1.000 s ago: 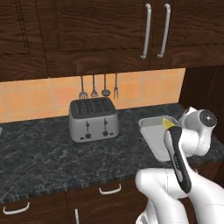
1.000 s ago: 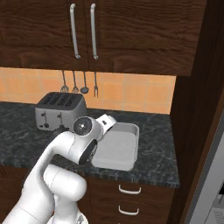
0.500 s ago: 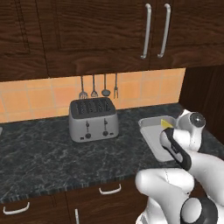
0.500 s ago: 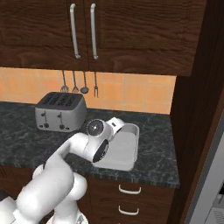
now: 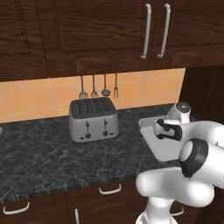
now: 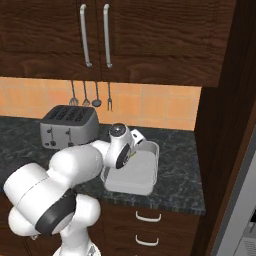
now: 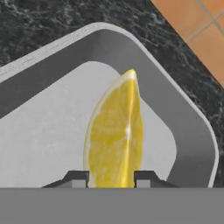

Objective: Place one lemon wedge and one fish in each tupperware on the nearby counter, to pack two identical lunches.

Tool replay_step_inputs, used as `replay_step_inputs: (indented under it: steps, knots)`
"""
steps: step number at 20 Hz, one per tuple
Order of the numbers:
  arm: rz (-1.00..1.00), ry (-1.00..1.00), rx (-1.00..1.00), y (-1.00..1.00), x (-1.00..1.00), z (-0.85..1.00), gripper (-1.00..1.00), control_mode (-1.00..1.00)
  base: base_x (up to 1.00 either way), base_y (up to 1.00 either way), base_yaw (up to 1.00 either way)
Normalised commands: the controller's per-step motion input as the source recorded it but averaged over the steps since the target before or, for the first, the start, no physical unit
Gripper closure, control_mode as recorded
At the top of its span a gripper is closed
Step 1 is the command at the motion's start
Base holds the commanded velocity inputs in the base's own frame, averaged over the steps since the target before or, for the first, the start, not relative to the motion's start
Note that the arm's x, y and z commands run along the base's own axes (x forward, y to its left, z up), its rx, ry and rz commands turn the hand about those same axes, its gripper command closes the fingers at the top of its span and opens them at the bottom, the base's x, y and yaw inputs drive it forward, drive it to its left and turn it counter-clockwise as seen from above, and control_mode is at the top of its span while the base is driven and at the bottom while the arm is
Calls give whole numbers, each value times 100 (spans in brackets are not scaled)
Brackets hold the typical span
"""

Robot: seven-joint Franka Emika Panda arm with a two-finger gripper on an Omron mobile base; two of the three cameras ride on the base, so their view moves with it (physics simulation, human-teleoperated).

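Note:
A yellow lemon wedge [image 7: 116, 135] stands point-up between my fingertips, with my gripper [image 7: 110, 179] shut on it. It hangs just above the pale floor of a grey tupperware [image 7: 109, 48], near the far corner. That tupperware [image 5: 154, 142] sits on the black speckled counter [image 5: 43, 157] at its right end, and my hand [image 5: 168, 129] reaches over its back part. From the right base view, the hand [image 6: 132, 147] covers the left rear of the tupperware [image 6: 135, 177]. The fish is out of view.
A silver toaster [image 5: 93, 119] stands on the counter left of the tupperware, under hanging utensils [image 5: 98, 87] on the orange tile wall. Dark wall cabinets [image 5: 153, 30] hang above. A tall dark panel [image 6: 220, 125] closes off the counter's right end.
The arm has folded and its wrist has turned, bringing the hand over the tupperware's back part. The lemon wedge stays in the grip.

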Motion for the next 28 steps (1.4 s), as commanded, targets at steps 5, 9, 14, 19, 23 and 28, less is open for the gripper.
replay_step_inputs:
  steps: [5, 9, 14, 19, 23, 28]
  knots:
    - [2, 8, 3, -34, 33, -30, 100, -100, 0, 0, 0]
    - [3, 0, 1, -30, 25, -39, 100, -100, 0, 0, 0]
    - [1, 0, 0, -3, 40, -51, -100, -100, 0, 0, 0]
    - [0, 0, 0, 0, 13, 6, -100, -100, 0, 0, 0]
    - [0, -10, 1, 0, -61, 88, -100, -100, 0, 0, 0]
    - [-3, -11, 0, 6, -74, 100, -100, -100, 0, 0, 0]
